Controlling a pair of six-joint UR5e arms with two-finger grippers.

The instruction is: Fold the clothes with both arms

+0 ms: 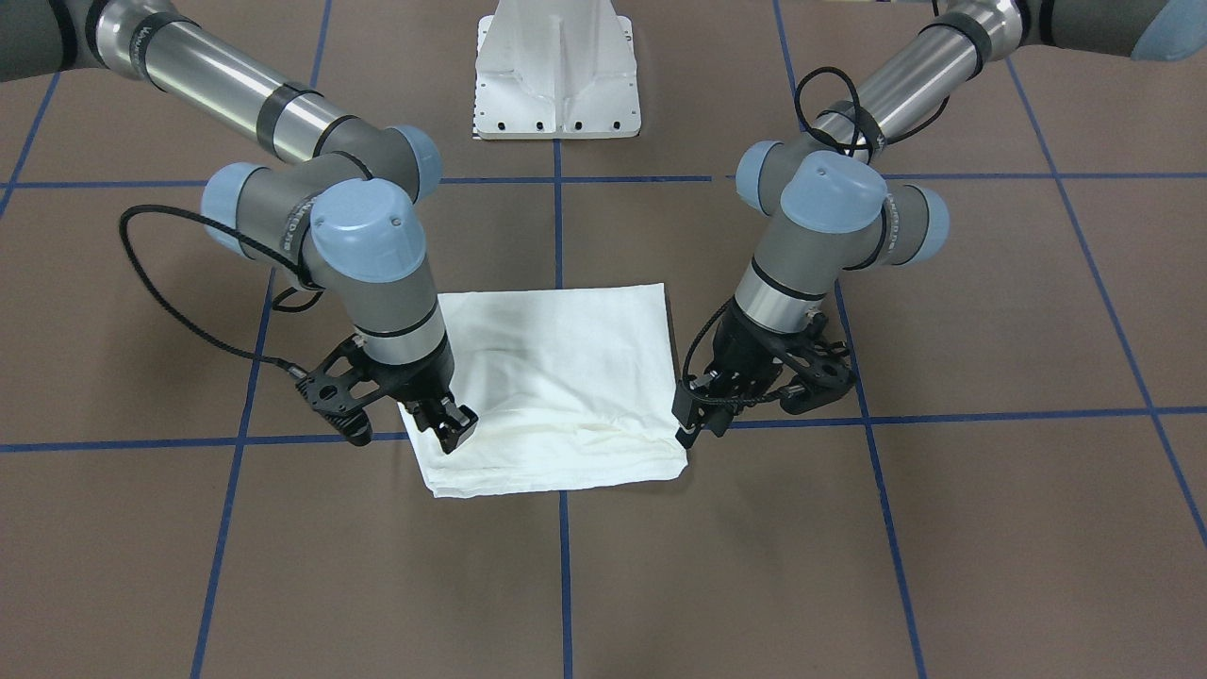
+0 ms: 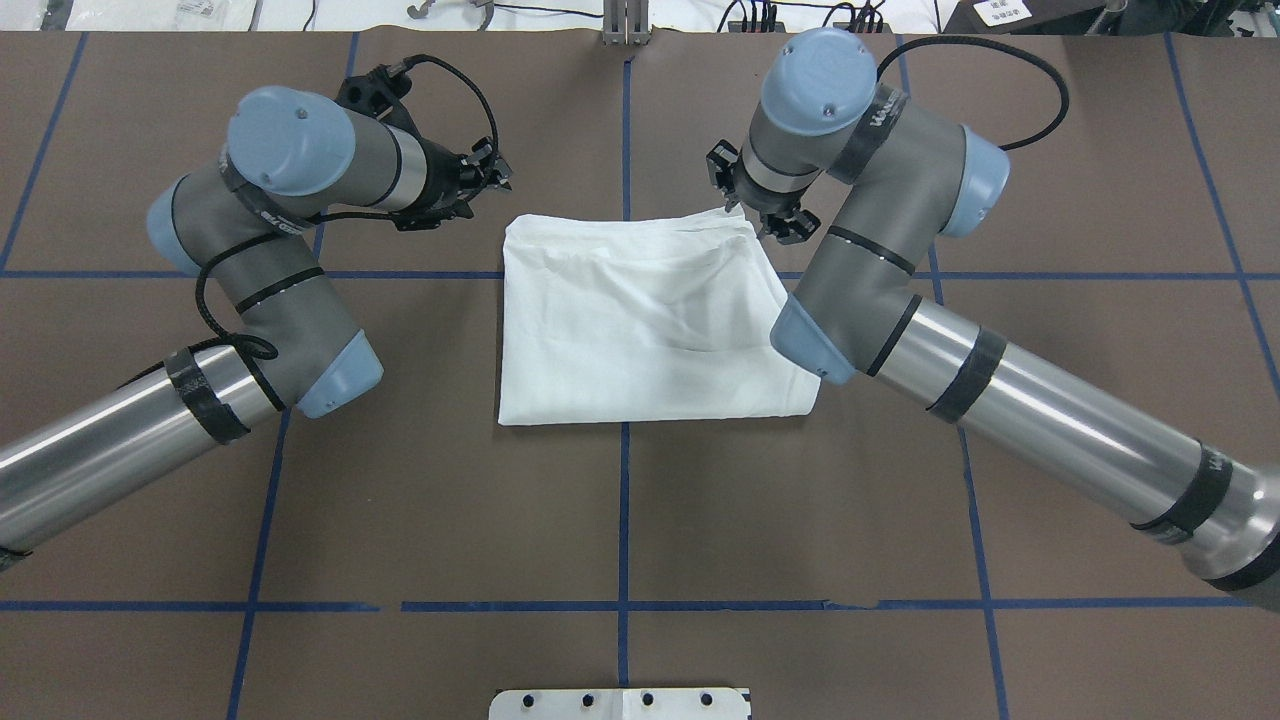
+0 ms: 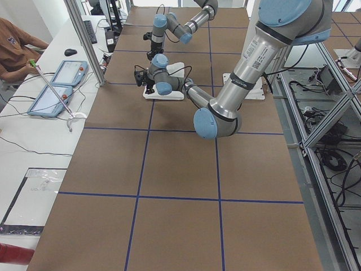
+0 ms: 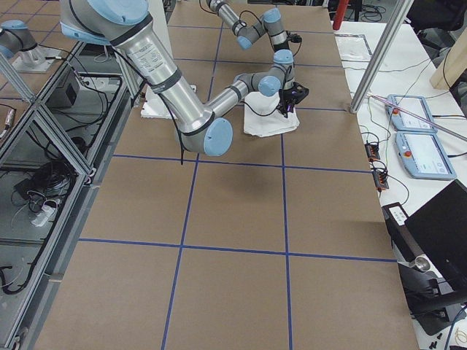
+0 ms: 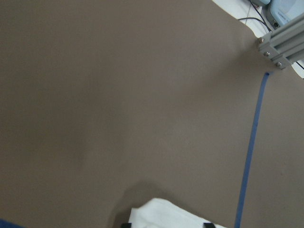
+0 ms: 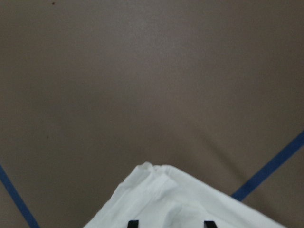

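Note:
The clothes are one white shirt (image 1: pixel 566 377) (image 2: pixel 640 320), folded into a flat rectangle on the brown table between both arms. My left gripper (image 1: pixel 691 426) (image 2: pixel 497 178) is low at the shirt's far corner on its side, open. In the left wrist view that shirt corner (image 5: pixel 166 216) lies between its spread fingertips (image 5: pixel 126 225). My right gripper (image 1: pixel 453 426) (image 2: pixel 745 210) hovers open over the other far corner. The right wrist view shows that corner (image 6: pixel 175 199) bunched between its parted fingertips (image 6: pixel 133 223). No text block, collar or tag shows.
The white pedestal stand (image 1: pixel 558 71) (image 2: pixel 620 703) is at the robot's side of the table. Blue tape lines (image 2: pixel 625 500) grid the brown surface. A side desk holds two teach pendants (image 3: pixel 56 87) and a seated person (image 3: pixel 14 48). An aluminium post (image 5: pixel 280 45) stands beyond the table edge.

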